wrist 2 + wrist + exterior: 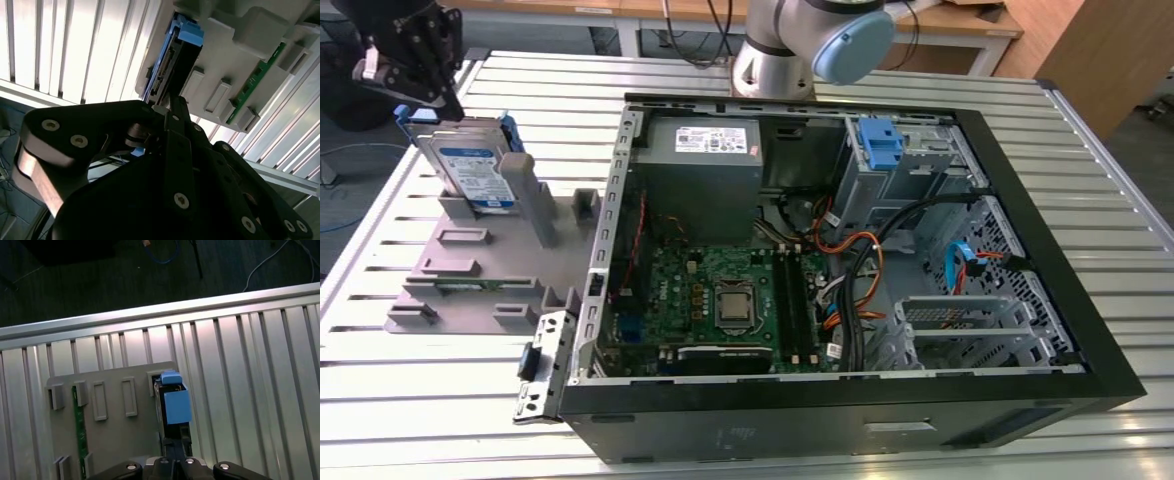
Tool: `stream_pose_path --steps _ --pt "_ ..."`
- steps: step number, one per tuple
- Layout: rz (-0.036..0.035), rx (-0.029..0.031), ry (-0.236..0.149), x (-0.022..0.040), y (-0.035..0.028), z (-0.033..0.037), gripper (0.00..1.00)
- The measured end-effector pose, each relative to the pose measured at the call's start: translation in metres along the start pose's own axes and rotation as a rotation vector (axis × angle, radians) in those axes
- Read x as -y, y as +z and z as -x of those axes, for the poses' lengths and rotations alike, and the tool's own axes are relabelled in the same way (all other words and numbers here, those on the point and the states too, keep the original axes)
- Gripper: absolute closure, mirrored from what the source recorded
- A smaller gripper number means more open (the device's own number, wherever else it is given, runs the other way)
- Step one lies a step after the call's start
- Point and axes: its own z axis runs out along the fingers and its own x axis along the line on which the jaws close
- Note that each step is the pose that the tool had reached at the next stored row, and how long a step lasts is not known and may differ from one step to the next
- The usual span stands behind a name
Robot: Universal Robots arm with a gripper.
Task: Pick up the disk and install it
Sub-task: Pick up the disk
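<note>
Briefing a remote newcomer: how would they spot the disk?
On the slatted metal table, look to the exterior view's left of the open black computer case, at the grey plastic holder. The disk stands upright at its far end: silver, white-and-blue label, blue bracket, unlike the flat green circuit strip.

The arm [781, 50] shows one thick silver-grey joint with a pale blue end cap, at the far edge of the exterior view near its middle. The tool [440, 100] hangs well apart from that joint, at the exterior view's far left. It is held high and points downward with a slight tilt. Its body is black, with a pale patch on the outer side. In the second wrist view the tool [167, 102] reaches away from the camera, and its black links [180, 165], studded with round screw heads, spread to either side of a central bar. In the first wrist view the tool [175, 442] shows as a narrow black tip between two rounded knuckles.
</note>
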Motion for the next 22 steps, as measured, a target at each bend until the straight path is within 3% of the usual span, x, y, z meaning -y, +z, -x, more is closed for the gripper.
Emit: stream_pose_path --steps 8,22 --pt "0.0043 0.0048 -0.066 0.0007 0.0006 0.0001 0.89" --pt "0.0046 0.0057 -0.075 0.0013 0.0013 0.0019 0.89"
